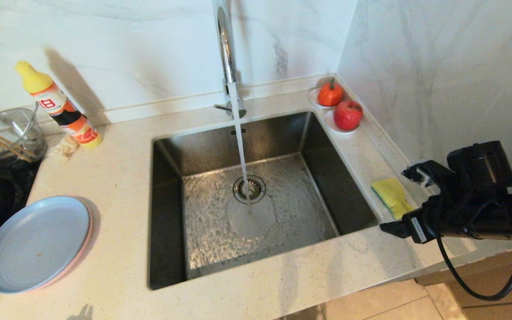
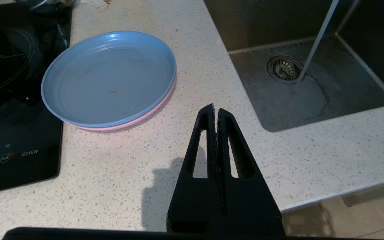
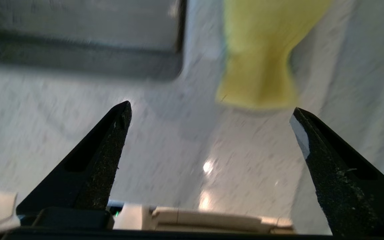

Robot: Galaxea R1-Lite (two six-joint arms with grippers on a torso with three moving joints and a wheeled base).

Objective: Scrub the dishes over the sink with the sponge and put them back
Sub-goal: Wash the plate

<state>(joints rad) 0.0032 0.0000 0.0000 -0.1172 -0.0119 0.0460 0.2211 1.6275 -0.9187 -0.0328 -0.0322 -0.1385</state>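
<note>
The sponge (image 1: 391,197) lies on the desk right of the sink (image 1: 256,195), just ahead of the right tool (image 3: 210,115), spread wide and empty; its long axis runs along the sink's edge

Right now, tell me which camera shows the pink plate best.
The left wrist view: the pink plate shows as a clear rim crescent under the blue plate. The head view gives only a thin pink edge. The right wrist view misses it.
</note>
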